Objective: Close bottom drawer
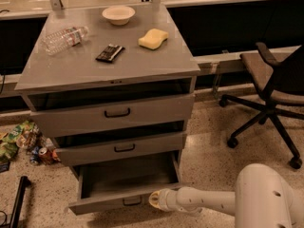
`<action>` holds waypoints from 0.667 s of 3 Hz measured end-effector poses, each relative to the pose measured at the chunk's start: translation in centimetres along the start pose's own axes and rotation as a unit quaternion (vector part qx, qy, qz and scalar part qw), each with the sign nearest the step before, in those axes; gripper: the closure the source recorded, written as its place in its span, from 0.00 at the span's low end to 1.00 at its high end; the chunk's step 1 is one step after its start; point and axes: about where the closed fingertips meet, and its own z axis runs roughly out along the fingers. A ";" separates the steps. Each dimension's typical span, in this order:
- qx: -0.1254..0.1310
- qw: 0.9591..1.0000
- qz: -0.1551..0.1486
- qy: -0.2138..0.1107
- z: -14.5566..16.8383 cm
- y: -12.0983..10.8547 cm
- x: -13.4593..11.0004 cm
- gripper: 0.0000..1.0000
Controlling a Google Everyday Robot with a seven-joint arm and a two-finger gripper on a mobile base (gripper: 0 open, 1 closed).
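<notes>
The robot's hand (156,199) sits low at the near right end of the bottom drawer (102,205), apparently touching its front just right of the black handle (132,202); whether the hand is open or closed cannot be told. The bottom drawer stands pulled well out toward the camera. Above it, the middle drawer (118,148) and top drawer (114,113) sit slightly ajar. On the bench (142,68) lie a bowl (118,14), yellow sponge (153,38), plastic bottle (64,38) and dark packet (109,52). An office chair (270,89) stands at right.
</notes>
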 end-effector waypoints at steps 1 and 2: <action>0.016 1.000 -0.012 0.005 0.3 -1.7 0.7 1.00; 0.024 0.999 -0.020 0.009 0.7 -3.1 1.7 1.00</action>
